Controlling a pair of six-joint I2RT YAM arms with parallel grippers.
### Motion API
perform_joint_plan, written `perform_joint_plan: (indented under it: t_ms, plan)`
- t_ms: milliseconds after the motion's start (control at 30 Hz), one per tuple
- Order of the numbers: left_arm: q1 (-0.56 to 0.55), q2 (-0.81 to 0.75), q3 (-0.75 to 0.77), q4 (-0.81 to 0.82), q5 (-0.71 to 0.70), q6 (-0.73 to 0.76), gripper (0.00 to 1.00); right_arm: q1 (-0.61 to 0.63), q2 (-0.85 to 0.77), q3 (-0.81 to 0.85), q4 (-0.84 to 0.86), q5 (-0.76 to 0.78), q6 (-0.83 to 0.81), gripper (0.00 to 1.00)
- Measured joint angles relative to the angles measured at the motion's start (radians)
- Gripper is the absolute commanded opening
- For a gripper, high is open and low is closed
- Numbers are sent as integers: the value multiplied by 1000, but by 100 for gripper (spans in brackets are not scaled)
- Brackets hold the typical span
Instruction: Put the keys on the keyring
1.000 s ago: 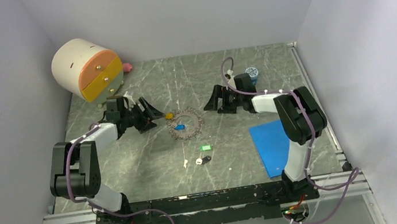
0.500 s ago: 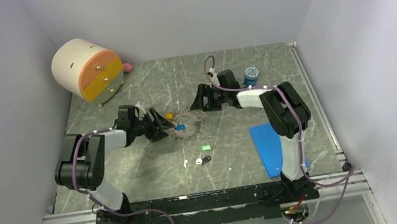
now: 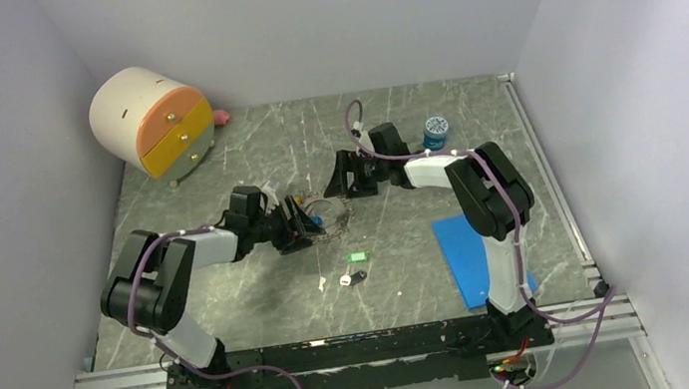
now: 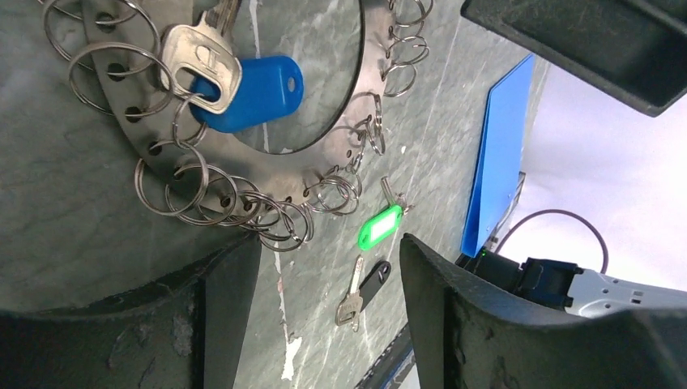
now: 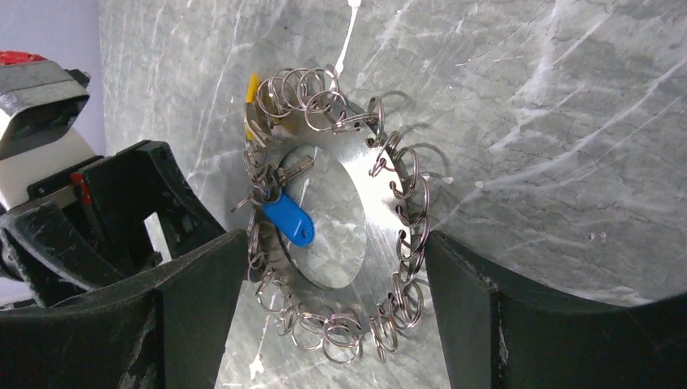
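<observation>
The keyring (image 3: 328, 214) is a flat silvery hoop edged with several small split rings, lying mid-table. A blue-headed key (image 4: 251, 89) lies in its hole, also seen in the right wrist view (image 5: 288, 220). A yellow key (image 5: 253, 85) pokes out at its far rim. A green key (image 3: 358, 256) and a black key (image 3: 358, 276) lie loose nearer the front, also in the left wrist view, green (image 4: 381, 229) and black (image 4: 369, 284). My left gripper (image 3: 300, 224) is open and empty at the hoop's left edge. My right gripper (image 3: 339, 181) is open and empty, its jaws straddling the hoop (image 5: 374, 235).
A round white cabinet (image 3: 150, 119) with orange and yellow drawers stands at the back left, a pink scrap (image 3: 222, 116) beside it. A small blue jar (image 3: 436, 129) stands behind the right arm. A blue mat (image 3: 474, 253) lies front right. Walls close in left, right and back.
Both grippers have closed in on the keyring: the left moved right to its left edge, the right moved left to its far right edge. The keys have not moved.
</observation>
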Motion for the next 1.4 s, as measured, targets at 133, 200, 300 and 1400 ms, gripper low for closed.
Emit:
perform_joint_plan:
  t_ms: [133,200,300,1400]
  plan:
    - [-15,-49,-1,-40,-38,31,72,2,-3,3,-12,11,-15,88]
    - [-15,-98,1,-76,-63,54,73,5,-16,3,-32,39,-35,91]
    - [-14,-174,12,-131,-102,94,74,10,-51,-6,-88,108,-75,98]
    - [19,-373,-14,-109,-177,146,71,298,-256,-153,-237,378,-95,56]
